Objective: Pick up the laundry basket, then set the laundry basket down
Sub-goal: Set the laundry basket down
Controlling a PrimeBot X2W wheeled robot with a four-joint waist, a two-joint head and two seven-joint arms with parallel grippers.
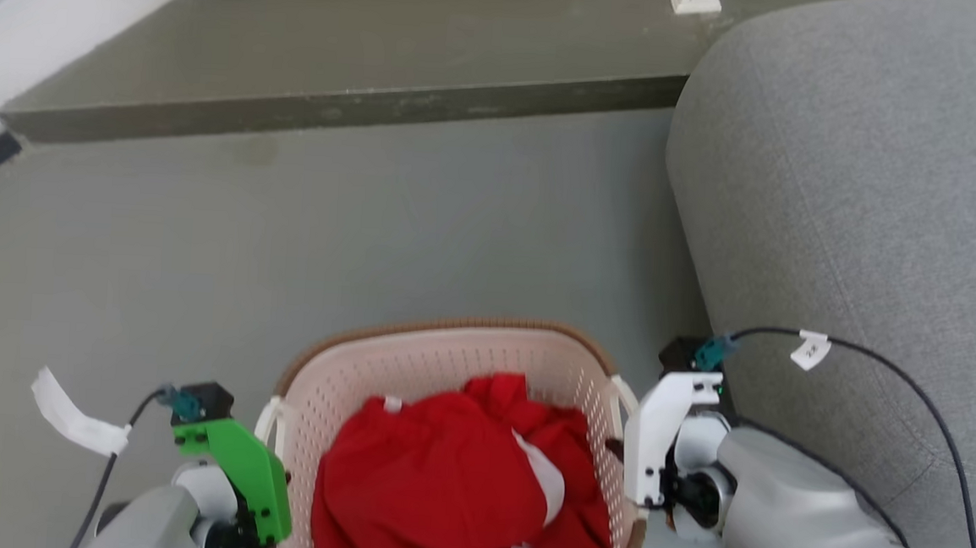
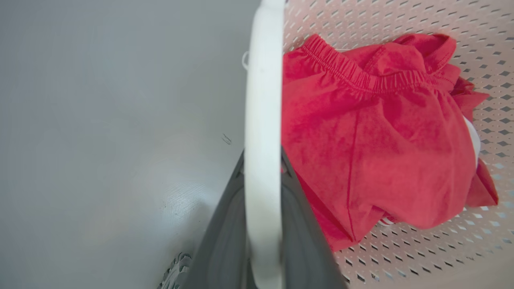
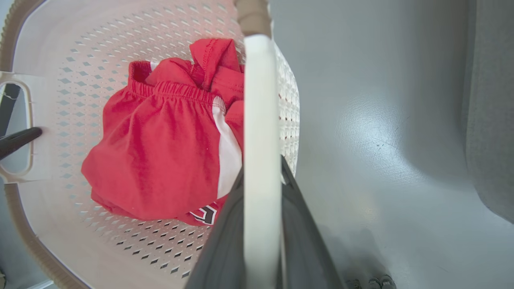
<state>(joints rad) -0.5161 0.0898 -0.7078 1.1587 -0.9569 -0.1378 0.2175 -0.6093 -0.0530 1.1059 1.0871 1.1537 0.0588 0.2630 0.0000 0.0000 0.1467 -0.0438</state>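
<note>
My left gripper (image 2: 262,155) is clenched on the basket's white plastic left handle (image 2: 263,92); one long dark finger lies on each side of the bar. My right gripper (image 3: 262,166) grips the matching right handle (image 3: 261,112) the same way. The handles belong to the small cream-white perforated plastic laundry basket (image 1: 451,328), which has a brown woven-look rim. It sits between my two arms at the bottom centre of the head view, above the smooth grey floor (image 1: 372,233). I cannot tell whether its base is touching the floor. A crumpled red garment with a white stripe (image 1: 450,475) fills the bottom of the basket. A rounded grey fabric sofa (image 1: 865,204) stands just beside my right arm, and a low dark step (image 1: 341,45) runs across the far side.

I see three risks. Each handle is a thin, smooth bar, so it could slip through the fingers if the grip loosens. If one arm moves higher than the other, the basket would tilt and the garment could slide towards the lower rim. The right forearm and its black cable (image 1: 897,367) are near the sofa, so an outward swing could brush or snag it.
</note>
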